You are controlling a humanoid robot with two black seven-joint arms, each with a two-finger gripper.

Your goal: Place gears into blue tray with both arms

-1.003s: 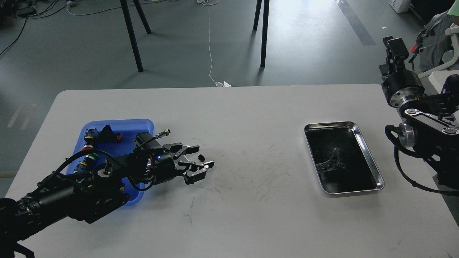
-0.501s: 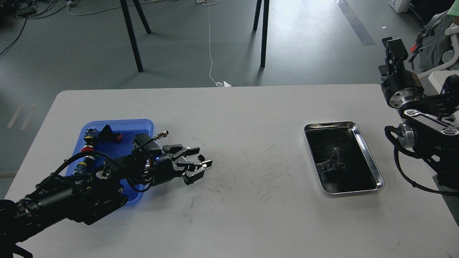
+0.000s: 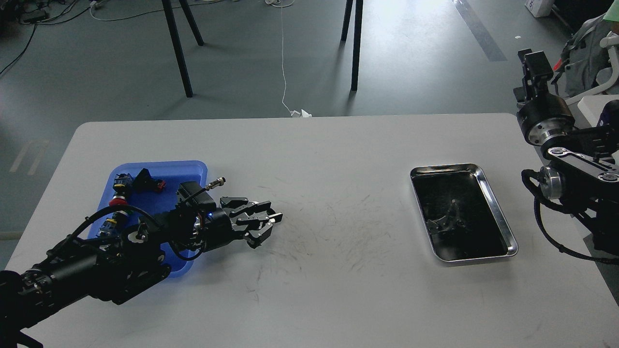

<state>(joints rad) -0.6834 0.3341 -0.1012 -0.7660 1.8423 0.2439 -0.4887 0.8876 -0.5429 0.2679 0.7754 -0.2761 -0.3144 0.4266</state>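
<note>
**A:** where's the gear at? can't spot it.

**B:** same, it's hidden or too small. The left hand [image 3: 266, 220] has its fingers partly open low over the surface, just right of the blue tray [image 3: 193, 169] near the left edge. Tray's got push-buttons [image 3: 118, 200] in it.

**A:** right hand?

**B:** right hand [image 3: 534, 63] is raised past the right edge, end-on, can't tell if it's open. Steel tray [image 3: 503, 227] sits near it.
</note>
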